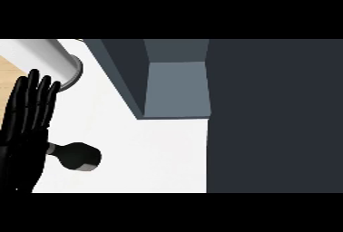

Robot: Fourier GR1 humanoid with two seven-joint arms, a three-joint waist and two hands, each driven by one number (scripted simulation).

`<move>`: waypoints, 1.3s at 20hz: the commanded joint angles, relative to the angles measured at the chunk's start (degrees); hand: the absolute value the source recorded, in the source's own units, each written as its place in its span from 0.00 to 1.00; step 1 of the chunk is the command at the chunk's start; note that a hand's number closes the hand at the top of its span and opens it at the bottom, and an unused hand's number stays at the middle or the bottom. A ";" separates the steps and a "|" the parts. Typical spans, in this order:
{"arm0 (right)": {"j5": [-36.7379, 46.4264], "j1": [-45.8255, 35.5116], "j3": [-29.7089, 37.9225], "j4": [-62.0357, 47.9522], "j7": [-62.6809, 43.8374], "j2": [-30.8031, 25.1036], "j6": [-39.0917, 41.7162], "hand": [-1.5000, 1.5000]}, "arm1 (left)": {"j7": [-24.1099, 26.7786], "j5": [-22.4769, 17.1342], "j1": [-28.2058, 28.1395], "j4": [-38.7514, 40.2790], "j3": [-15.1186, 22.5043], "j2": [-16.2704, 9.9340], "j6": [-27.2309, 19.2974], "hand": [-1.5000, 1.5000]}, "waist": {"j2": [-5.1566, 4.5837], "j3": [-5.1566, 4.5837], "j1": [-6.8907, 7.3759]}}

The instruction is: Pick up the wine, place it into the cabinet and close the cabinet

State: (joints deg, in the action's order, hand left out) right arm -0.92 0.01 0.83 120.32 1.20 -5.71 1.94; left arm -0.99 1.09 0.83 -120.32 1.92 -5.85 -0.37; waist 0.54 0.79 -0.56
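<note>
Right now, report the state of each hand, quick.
Left hand: open, fingers straight and pointing up, resting at the view's left edge, holding nothing.
Right hand: not in view.

1. No readable text, brand, number or sign anywhere.
2. Wine bottle [77,155] at eight o'clock: dark, with a pale label.
3. Cabinet [175,86] toward twelve o'clock: bare grey, unmarked.
</note>
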 commanded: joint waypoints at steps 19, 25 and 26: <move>-3.41 12.81 -14.79 26.32 -23.43 2.31 -0.94 0.00 | -12.27 -66.35 -10.33 1.10 -20.72 -29.51 34.00 0.00 | -0.34 -0.83 0.91; 1.03 12.81 -20.96 30.90 -28.63 3.38 -3.94 0.00 | -16.20 -69.99 -11.25 -0.17 -24.52 -30.17 30.97 0.00 | -0.35 -0.83 0.59; 2.26 13.92 -22.12 31.50 -28.00 3.17 -3.86 0.00 | -16.58 -71.81 -11.87 0.89 -25.90 -30.83 33.26 0.00 | -0.31 -0.83 0.55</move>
State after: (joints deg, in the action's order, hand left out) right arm -3.19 11.71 -16.72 142.63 -21.78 -2.91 -0.03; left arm -15.41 -67.43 -10.29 -120.16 -21.24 -35.57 31.86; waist 0.23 -0.02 0.16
